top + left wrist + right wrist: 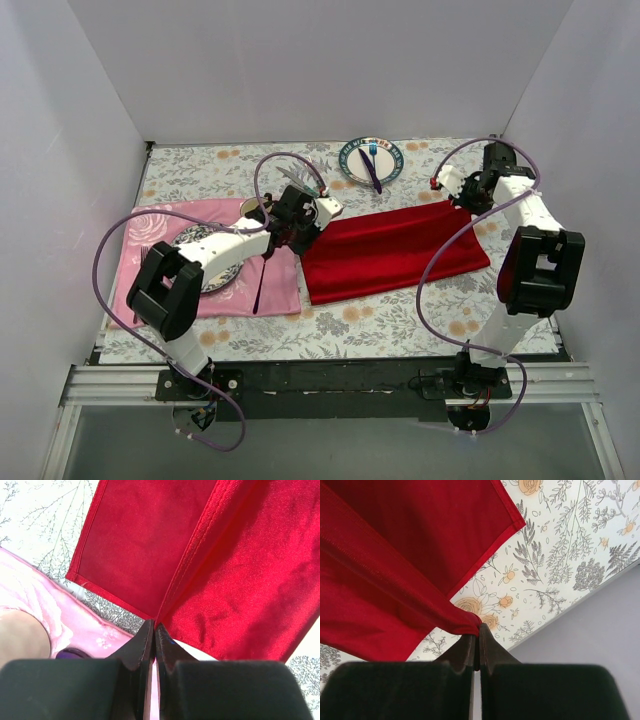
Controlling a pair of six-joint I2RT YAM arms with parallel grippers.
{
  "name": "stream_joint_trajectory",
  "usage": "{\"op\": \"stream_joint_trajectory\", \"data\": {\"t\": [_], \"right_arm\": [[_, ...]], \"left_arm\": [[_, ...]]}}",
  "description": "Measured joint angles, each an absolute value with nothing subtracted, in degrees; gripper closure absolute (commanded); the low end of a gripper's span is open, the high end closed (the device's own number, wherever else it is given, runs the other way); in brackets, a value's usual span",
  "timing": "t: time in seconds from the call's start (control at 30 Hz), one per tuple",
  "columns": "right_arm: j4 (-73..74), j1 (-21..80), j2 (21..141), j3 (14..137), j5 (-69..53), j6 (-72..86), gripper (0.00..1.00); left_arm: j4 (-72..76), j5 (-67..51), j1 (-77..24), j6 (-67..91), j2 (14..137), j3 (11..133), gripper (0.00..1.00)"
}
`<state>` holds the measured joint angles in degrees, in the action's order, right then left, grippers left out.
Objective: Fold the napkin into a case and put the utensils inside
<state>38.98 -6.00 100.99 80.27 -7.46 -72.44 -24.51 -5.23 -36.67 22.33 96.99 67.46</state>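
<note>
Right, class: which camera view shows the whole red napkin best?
The top external view: the napkin is seen there end to end, all its edges in frame. The left wrist view shows only part of it, with a folded edge pinched in its jaws. The right wrist view shows only part of it, likewise pinched.

The flowered table [400, 325] is carrying several things: a pink mat [150, 235] is lying at the left, the red napkin [390, 255] is stretching across the middle just beside it, and a plate [396, 160] is sitting at the far edge.
</note>
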Motion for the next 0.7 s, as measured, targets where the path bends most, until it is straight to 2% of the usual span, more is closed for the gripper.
{"op": "stream_joint_trajectory", "data": {"t": [0.03,0.07,0.1,0.17,0.37,0.47,0.6,0.7], "right_arm": [[38.9,-6.0,101.1,80.3,-7.3,-72.1,0.59],[39.0,-6.0,101.2,80.5,-7.2,-71.5,0.52],[38.9,-6.0,101.5,80.7,-6.8,-71.0,0.48],[39.2,-6.1,102.6,82.3,-5.7,-69.8,0.46],[46.5,-9.5,106.1,92.1,-7.6,-65.6,0.46],[51.6,-13.3,106.1,95.6,-10.6,-64.1,0.48],[58.0,-18.3,105.6,94.8,-14.0,-63.6,0.55],[60.9,-20.4,104.1,89.6,-15.4,-65.2,0.55]], "left_arm": [[-24.3,-5.2,-36.6,22.3,97.2,67.5,0.90],[-24.3,-5.3,-36.6,22.3,97.3,67.5,0.84],[-24.5,-5.1,-36.6,22.5,97.3,67.5,0.74],[-24.8,-4.9,-36.4,22.5,97.3,67.5,0.66],[-27.0,-8.3,-32.8,24.5,94.8,66.6,0.53],[-26.9,-10.2,-31.0,24.4,87.6,62.8,0.51],[-27.4,-13.7,-31.3,24.0,77.3,58.5,0.49],[-27.1,-17.0,-32.5,22.9,73.4,55.9,0.48]]}}
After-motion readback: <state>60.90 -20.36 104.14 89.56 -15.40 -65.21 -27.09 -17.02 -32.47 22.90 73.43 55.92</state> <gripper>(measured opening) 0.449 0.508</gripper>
